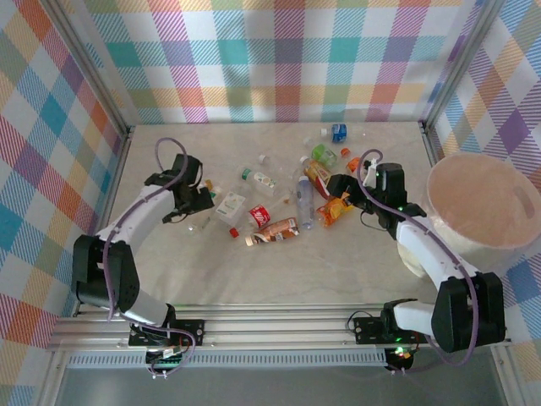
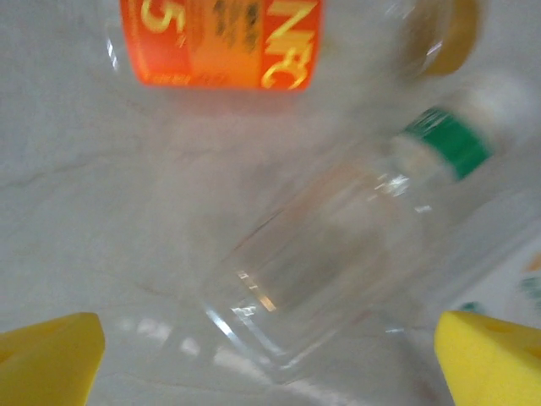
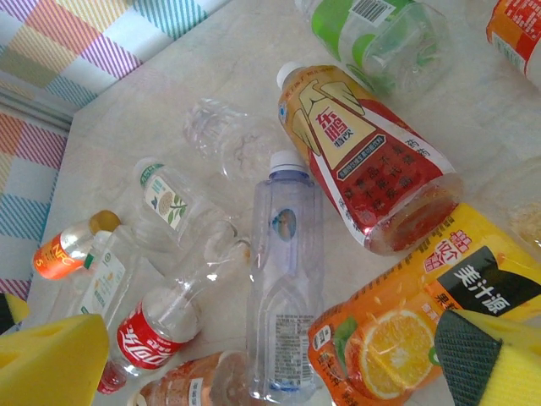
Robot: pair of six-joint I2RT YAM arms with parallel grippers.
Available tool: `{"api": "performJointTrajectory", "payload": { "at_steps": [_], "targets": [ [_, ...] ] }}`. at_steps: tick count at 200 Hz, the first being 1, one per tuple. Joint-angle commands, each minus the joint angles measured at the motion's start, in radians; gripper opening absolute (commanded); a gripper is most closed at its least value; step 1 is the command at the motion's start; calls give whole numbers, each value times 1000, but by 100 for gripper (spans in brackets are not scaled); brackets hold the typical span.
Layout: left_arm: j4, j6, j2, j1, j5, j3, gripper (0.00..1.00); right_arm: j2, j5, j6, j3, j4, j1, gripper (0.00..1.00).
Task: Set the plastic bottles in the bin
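Plastic bottles (image 1: 279,207), mostly crushed and clear with glossy coloured labels, lie scattered at mid-counter (image 1: 211,271), a pale marbled surface, to the left of the bin (image 1: 482,199). The bin is a broad round cream bucket with a matte pinkish-tan interior, standing at the counter's right edge. The left arm's fingers (image 2: 46,355), tipped with yellow foam, are released and spread wide. A smooth transparent bottle with a green neck band (image 2: 338,254) lies between them, touching neither. The right arm's fingers (image 3: 51,359) are likewise released, one faced with a dark textured pad. They hang above a dented red-labelled bottle (image 3: 363,161), a flattened blue-tinted one (image 3: 283,279) and an orange juice bottle (image 3: 397,330).
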Motion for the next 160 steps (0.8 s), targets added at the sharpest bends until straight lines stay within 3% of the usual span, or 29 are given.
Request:
{"api": "performJointTrajectory", "payload": {
  "at_steps": [1, 46, 67, 113, 160],
  "targets": [
    [-109, 213, 37, 29, 120, 15, 99, -38, 9, -41, 1, -23, 4, 100],
    [91, 452, 65, 32, 176, -32, 97, -26, 2, -63, 40, -47, 5, 100],
    [143, 524, 107, 32, 192, -33, 91, -30, 12, -63, 42, -48, 5, 100],
    [140, 583, 165, 30, 156, -54, 89, -44, 40, -55, 25, -53, 4, 100],
    [138, 576, 187, 22, 206, -59, 86, -39, 50, -66, 25, -67, 4, 100]
  ]
}}
